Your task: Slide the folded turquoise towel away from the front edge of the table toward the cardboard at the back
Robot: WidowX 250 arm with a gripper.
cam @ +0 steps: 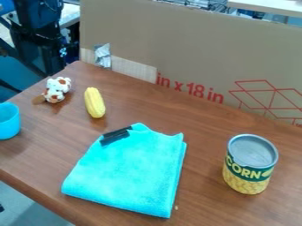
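Observation:
A folded turquoise cloth [130, 172] lies flat on the front middle of the brown table, with two short black strips [116, 135] across its upper left corner. To its right a corn can [250, 165] stands upright. Above the cloth's left part lies a yellow toy corn cob [94, 103], apart from it. Farther left is a small white and brown stuffed animal [57, 90]. At the left edge stands a blue cup [8, 121], partly cut off.
A large cardboard panel [194, 53] rises along the table's back edge, with silvery tape [103, 55] at its left. Dark equipment [36, 33] stands beyond the table at upper left. The wooden table [159, 115] has its front edge at lower left.

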